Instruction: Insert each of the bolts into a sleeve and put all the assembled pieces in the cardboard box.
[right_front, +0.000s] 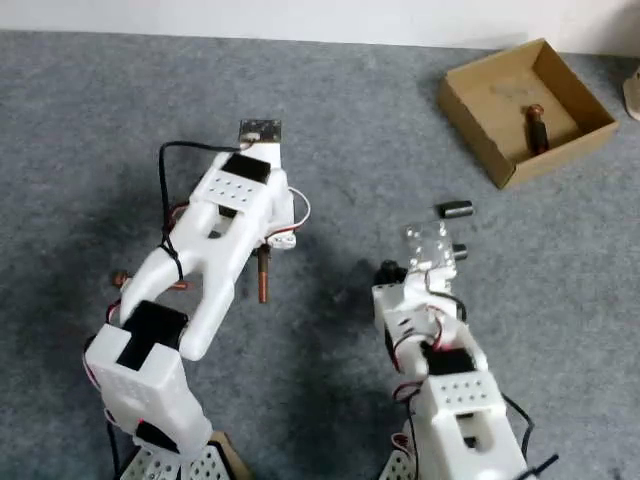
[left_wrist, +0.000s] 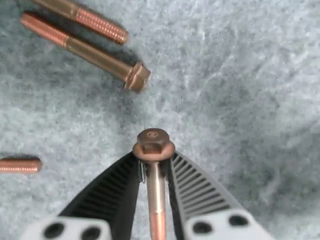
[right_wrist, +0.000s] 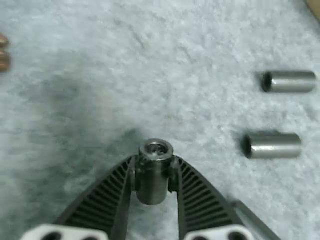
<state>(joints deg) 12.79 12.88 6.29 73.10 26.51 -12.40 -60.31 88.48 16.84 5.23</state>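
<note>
My left gripper is shut on a copper bolt, gripping the shank just under the hex head; in the high view that bolt hangs under the left arm. My right gripper is shut on a dark steel sleeve with its bore showing, seen in the high view as a dark sleeve beside the right arm. The two arms are apart. Three loose sleeves lie on the carpet. The cardboard box at the far right holds one assembled piece.
Spare bolts lie on the grey carpet near the left arm, and their ends show beside that arm. A loose sleeve lies between the right arm and the box.
</note>
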